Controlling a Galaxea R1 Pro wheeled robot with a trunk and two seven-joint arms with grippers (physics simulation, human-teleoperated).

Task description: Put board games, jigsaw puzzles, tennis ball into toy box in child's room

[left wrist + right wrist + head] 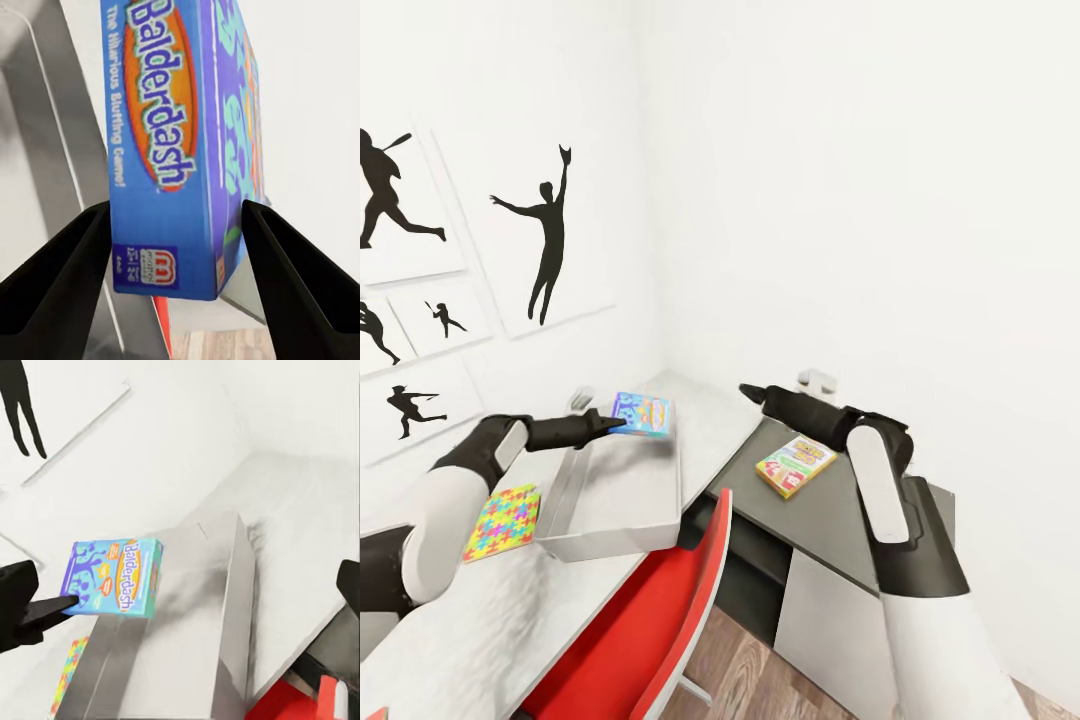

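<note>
Table: pale desk top meeting the lower dark cabinet top. Toy box sits open on it, apparently holding nothing. Your left gripper is clamped on the blue board game, held above the box's far end. 1 jigsaw puzzle lies beside the box, the yellow-green board game on the cabinet top. Right gripper: open, empty. Next: lower, release inside.

Desk and cabinet top
Desk: toy box, puzzle. Cabinet: yellow-green game.
</note>
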